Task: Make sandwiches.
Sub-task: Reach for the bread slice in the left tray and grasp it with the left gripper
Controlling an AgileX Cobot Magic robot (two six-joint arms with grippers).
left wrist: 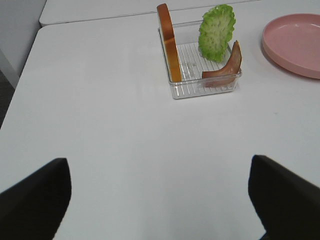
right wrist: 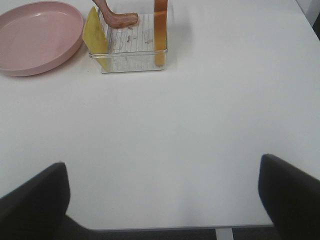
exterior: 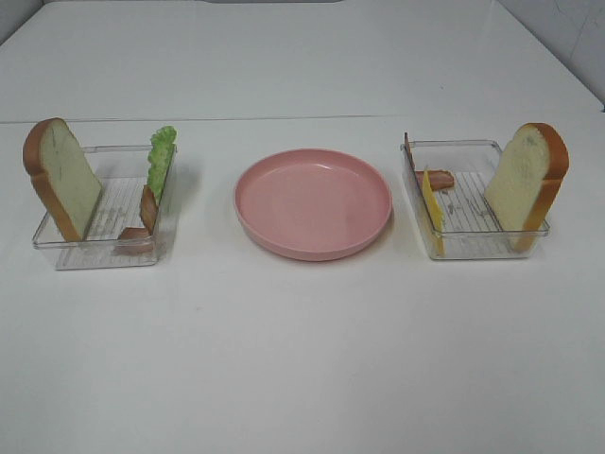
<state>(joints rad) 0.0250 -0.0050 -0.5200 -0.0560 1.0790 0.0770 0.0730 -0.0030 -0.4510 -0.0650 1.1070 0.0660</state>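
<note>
No stacked sandwiches are in view; only their parts show. In the left clear tray (exterior: pixel 104 253) a bread slice (exterior: pixel 64 175) stands upright, with green lettuce (exterior: pixel 163 161) and brown bacon (exterior: pixel 146 210) at the other end. The right clear tray (exterior: pixel 473 252) holds another upright bread slice (exterior: pixel 527 180), yellow cheese (exterior: pixel 433 213) and bacon (exterior: pixel 437 178). My left gripper (left wrist: pixel 157 167) is open, well short of its tray (left wrist: pixel 200 92). My right gripper (right wrist: pixel 162 162) is open too, short of its tray (right wrist: pixel 130 67). Neither arm shows in the high view.
A round pink plate (exterior: pixel 312 203) with nothing on it sits between the two trays. White tabletop stretches from the trays to the near edge. The table's left edge (left wrist: pixel 22 85) shows in the left wrist view, the front edge (right wrist: pixel 200 227) in the right wrist view.
</note>
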